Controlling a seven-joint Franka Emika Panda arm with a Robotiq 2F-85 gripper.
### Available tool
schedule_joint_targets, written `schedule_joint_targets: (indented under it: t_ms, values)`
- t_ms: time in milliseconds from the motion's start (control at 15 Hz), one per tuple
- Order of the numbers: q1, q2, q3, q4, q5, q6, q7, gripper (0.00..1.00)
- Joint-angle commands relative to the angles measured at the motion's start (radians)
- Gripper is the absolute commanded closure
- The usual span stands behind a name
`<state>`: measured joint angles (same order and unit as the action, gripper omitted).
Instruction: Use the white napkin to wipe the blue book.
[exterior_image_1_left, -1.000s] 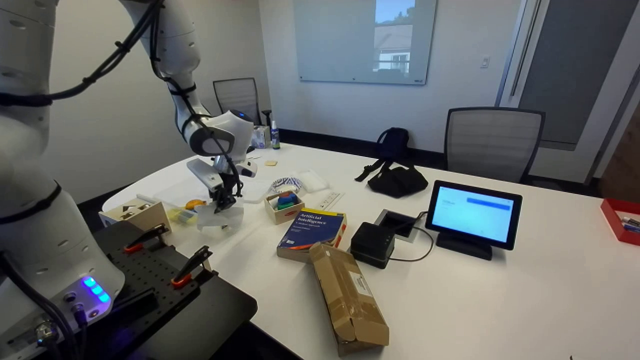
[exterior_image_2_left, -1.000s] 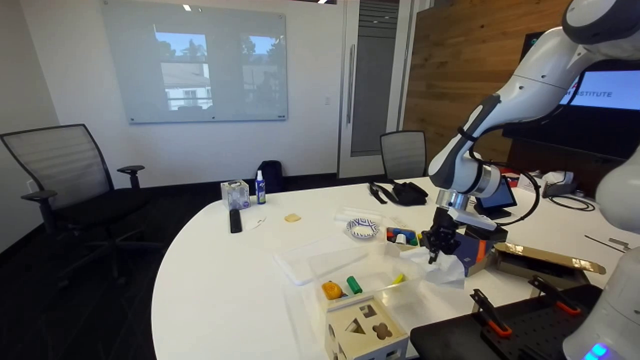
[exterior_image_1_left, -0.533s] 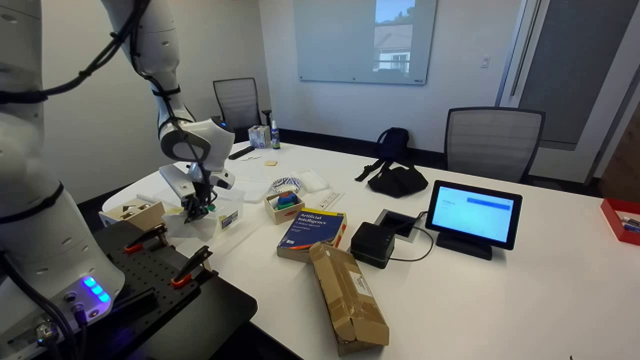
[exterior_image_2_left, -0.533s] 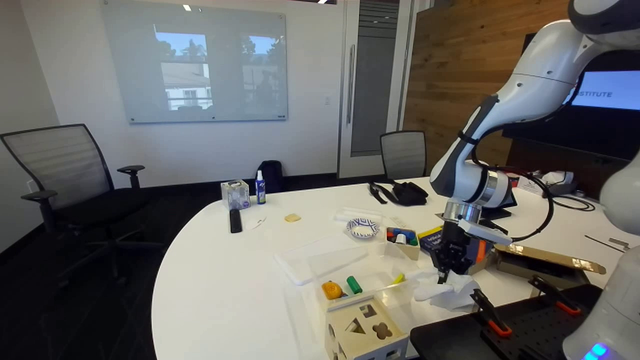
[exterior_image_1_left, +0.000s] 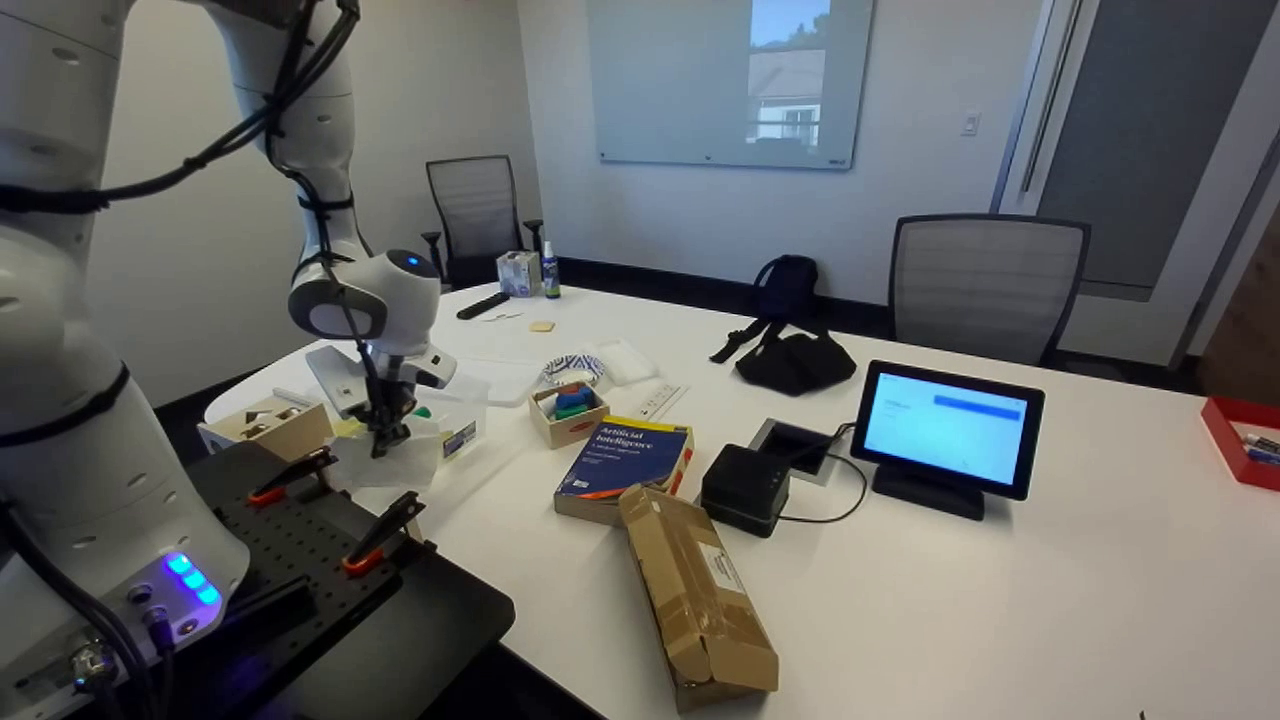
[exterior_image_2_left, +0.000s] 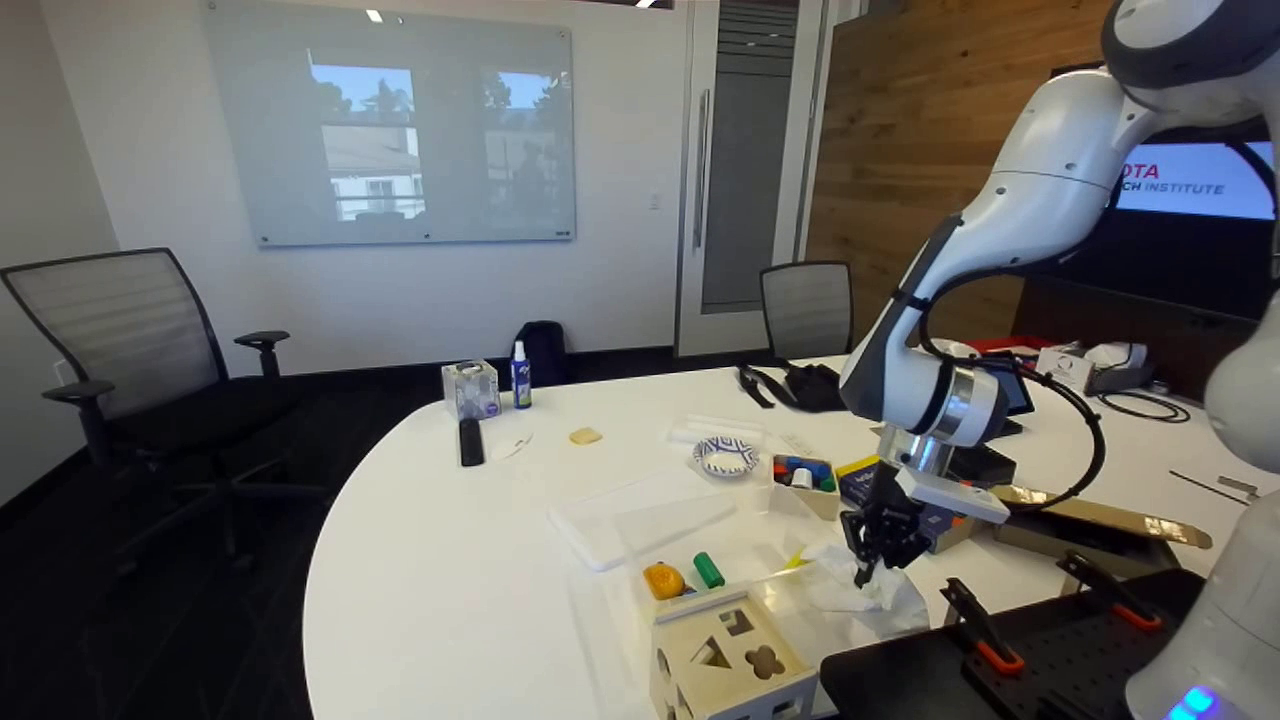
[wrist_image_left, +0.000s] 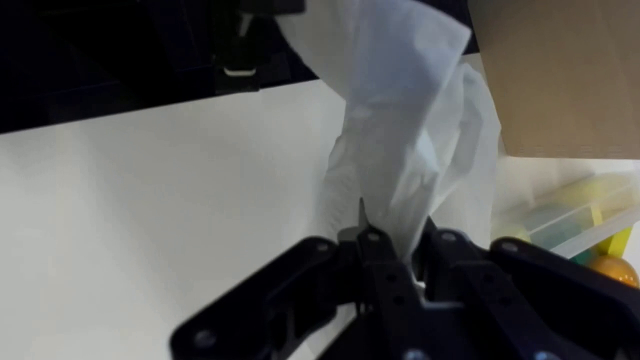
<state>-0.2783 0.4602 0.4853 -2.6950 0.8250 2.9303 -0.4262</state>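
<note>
White napkin (wrist_image_left: 390, 135), limp and creased, is pinched in the black gripper (wrist_image_left: 396, 222), whose two fingers (wrist_image_left: 374, 250) stand close together around it, over the white table (wrist_image_left: 175, 200) beside a wooden box (exterior_image_2_left: 738, 672), well apart from the blue book (exterior_image_1_left: 625, 462).

Book (exterior_image_1_left: 622, 462): on table (exterior_image_1_left: 1000, 600) — sides as in an exterior view
Napkin (exterior_image_1_left: 390, 472): in gripper (wrist_image_left: 396, 221), left of book, well apart
Block box (exterior_image_1_left: 565, 432): left of book, just behind
Bowl (exterior_image_1_left: 573, 370): behind book
Carton (exterior_image_1_left: 690, 590): before book — contact unclear
Screen (exterior_image_1_left: 945, 430): right of book
Bag (exterior_image_1_left: 798, 364): behind book, rightward
</note>
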Motion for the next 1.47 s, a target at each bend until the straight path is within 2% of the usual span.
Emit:
schedule_joint_targets:
  t_ms: [0, 200, 467, 667, 933, 1067, 1200, 1333, 1400]
  values:
    - [-0.002, 0.030, 0.028, -0.004, 0.024, 0.047, -0.012, 0.51]
    - [0.005, 0.024, 0.031, -0.013, 0.013, 0.046, -0.002, 0.29]
    - [0.006, -0.043, 0.042, -0.038, 0.003, 0.023, 0.004, 0.01]
    - [0.002, -0.106, 0.055, -0.048, -0.004, 0.002, 0.002, 0.00]
    - [0.093, -0.270, -0.015, -0.112, -0.111, 0.026, 0.076, 0.00]
    - [0.132, -0.360, -0.075, -0.143, -0.207, 0.007, 0.128, 0.00]
    - [0.254, -0.352, -0.268, -0.087, -0.413, 0.011, 0.241, 0.00]
    - [0.332, -0.405, -0.434, -0.085, -0.603, -0.007, 0.341, 0.00]
    - [0.323, -0.429, -0.471, -0.078, -0.699, -0.030, 0.390, 0.00]
